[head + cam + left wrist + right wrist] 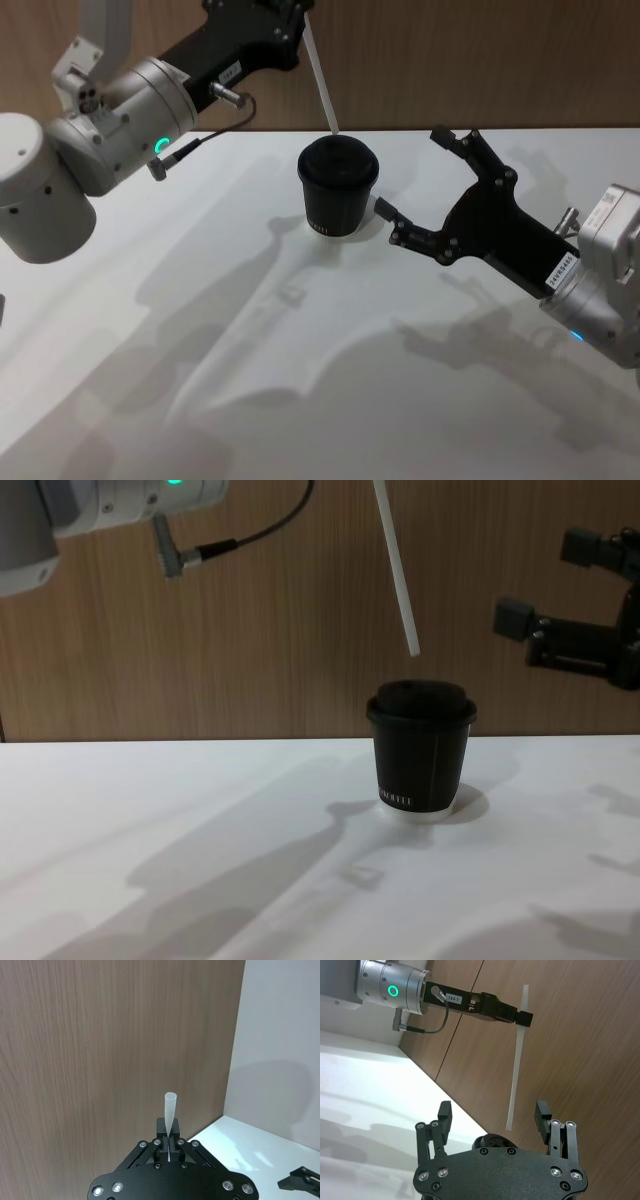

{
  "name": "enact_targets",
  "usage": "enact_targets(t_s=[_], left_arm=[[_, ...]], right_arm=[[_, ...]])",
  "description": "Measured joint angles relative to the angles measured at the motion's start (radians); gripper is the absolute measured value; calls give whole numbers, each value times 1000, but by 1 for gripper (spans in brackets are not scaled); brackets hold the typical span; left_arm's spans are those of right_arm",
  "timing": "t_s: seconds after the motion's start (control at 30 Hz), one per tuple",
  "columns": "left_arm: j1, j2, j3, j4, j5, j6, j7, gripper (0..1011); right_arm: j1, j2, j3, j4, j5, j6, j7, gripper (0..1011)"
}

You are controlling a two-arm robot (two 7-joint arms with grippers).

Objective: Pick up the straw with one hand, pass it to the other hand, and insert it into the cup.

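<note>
The white straw [322, 85] hangs tilted in the air with my left gripper [290, 25] shut on its upper part. In the chest view the straw [397, 565] ends a short way above the domed lid of the black cup [420, 745], not touching it. The cup [338, 185] stands upright on the white table. My right gripper [412, 172] is open just to the right of the cup, holding nothing. In the right wrist view the straw [516, 1060] hangs from the left gripper [520, 1016], beyond my open right gripper [493, 1112].
The white table [300, 350] stretches wide toward me in front of the cup. A wooden wall [250, 660] rises right behind the cup. A dark cable [215, 135] loops off the left wrist.
</note>
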Motion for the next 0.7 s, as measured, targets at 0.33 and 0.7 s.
enact_targets(t_s=[0.33,0.7], left_arm=[[-14,-13,18,28,47,-7,4,18],[-28,-29,33,64,88,-12,5,18]], right_arm=[[0,0,0,0,0,0,0,1001],[0,0,0,0,0,0,0,1001]])
